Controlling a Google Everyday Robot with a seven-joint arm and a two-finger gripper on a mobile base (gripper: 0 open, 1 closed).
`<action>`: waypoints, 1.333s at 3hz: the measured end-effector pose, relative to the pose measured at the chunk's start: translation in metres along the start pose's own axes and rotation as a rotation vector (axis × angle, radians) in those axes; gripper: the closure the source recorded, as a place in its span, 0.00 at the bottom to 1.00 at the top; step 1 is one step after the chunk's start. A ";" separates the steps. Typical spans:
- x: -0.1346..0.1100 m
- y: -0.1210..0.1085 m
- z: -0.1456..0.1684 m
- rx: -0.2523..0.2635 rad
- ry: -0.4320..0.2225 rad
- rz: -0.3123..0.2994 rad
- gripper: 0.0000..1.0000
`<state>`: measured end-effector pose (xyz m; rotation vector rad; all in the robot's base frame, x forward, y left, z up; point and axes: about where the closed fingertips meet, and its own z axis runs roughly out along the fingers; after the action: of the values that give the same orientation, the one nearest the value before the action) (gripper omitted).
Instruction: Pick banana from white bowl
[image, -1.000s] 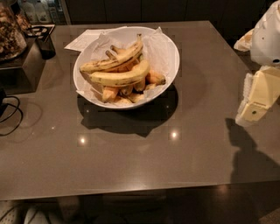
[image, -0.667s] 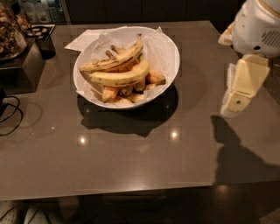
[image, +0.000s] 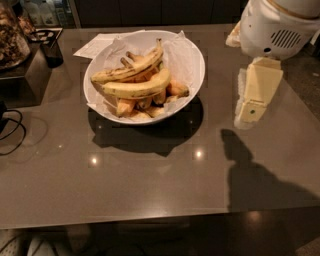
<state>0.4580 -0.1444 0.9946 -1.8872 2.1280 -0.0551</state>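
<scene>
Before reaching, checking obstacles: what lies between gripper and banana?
Camera view: table, the white bowl's wall and a stubby banana separate gripper, at right, from the banana.

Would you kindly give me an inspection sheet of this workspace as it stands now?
Surface: grey table, glossy, with light glints.
Job's things: banana lies among other fruit in the paper-lined white bowl, with a slimmer banana behind it.
Clutter: paper sheet behind the bowl; dark holder at far left.
Grippers: gripper hangs right of the bowl, apart from it.
Cables: black cable loops at the left edge.
Surroundings: dark cabinets behind.
</scene>
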 end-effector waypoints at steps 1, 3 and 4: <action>-0.016 -0.002 -0.002 0.018 -0.023 -0.065 0.00; -0.060 -0.003 0.010 0.004 -0.023 -0.214 0.30; -0.074 -0.005 0.017 -0.009 -0.018 -0.252 0.51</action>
<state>0.4742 -0.0700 0.9939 -2.1419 1.8699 -0.0820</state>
